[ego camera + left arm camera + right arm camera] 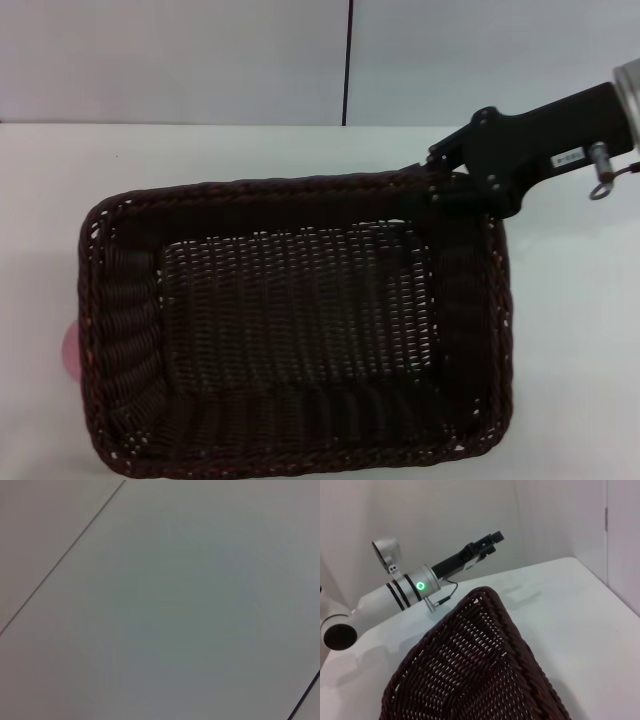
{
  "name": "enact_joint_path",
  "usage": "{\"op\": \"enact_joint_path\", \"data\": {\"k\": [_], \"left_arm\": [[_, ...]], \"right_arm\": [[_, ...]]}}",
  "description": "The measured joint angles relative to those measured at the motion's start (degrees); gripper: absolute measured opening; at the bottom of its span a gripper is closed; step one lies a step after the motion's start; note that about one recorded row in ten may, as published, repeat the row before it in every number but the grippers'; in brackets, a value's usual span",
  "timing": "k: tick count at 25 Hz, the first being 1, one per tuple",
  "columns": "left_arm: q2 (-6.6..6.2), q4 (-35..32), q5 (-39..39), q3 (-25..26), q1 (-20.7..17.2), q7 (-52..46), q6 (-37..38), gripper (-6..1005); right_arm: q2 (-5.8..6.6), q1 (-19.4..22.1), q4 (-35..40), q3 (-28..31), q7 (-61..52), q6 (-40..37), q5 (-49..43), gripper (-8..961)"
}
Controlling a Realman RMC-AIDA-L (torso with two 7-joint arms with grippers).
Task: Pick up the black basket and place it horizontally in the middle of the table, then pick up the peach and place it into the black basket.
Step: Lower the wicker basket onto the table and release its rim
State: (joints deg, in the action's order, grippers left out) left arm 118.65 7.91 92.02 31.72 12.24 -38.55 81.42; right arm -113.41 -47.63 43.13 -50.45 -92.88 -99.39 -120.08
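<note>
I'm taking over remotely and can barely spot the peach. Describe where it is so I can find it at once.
Start from the black basket filling most of the white table, its far right rim held by the right gripper. Look along its left outer wall, low down: the peach peeks out as a small pink curve, the only pink thing there.

right gripper (440, 178): upper right of head view, jaws clamped | left gripper (492, 539): raised, upper middle of right wrist view

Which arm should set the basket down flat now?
Right. Its pincer grips the far right rim of the black basket, which looks tilted up off the table. The left pincer is parked aloft, away from it. The peach waits beside the basket's left edge.
</note>
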Motion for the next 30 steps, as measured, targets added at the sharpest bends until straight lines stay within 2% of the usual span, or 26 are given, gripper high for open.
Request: {"op": "enact_joint_path", "data": {"k": [6, 20, 28, 30], "left_arm": [[0.00, 0.38, 0.00, 0.00, -0.13, -0.03, -0.12, 843], [0.00, 0.35, 0.00, 0.00, 0.38, -0.04, -0.70, 842], [0.00, 0.35, 0.00, -0.03, 0.59, -0.04, -1.45, 842], [-0.06, 0.34, 0.00, -1.49, 0.59, -0.03, -1.48, 842]], "right_arm": [[-0.50, -0.87, -2.92, -1.68, 0.76, 2.90, -0.37, 211], [-0.32, -0.96, -6.17, -2.08, 0.95, 5.58, -1.19, 209], [-0.23, -0.89, -5.85, -1.01, 1.10, 6.72, -0.56, 284], [-0.28, -1.08, -5.54, -0.92, 1.24, 7.33, 0.05, 303]]}}
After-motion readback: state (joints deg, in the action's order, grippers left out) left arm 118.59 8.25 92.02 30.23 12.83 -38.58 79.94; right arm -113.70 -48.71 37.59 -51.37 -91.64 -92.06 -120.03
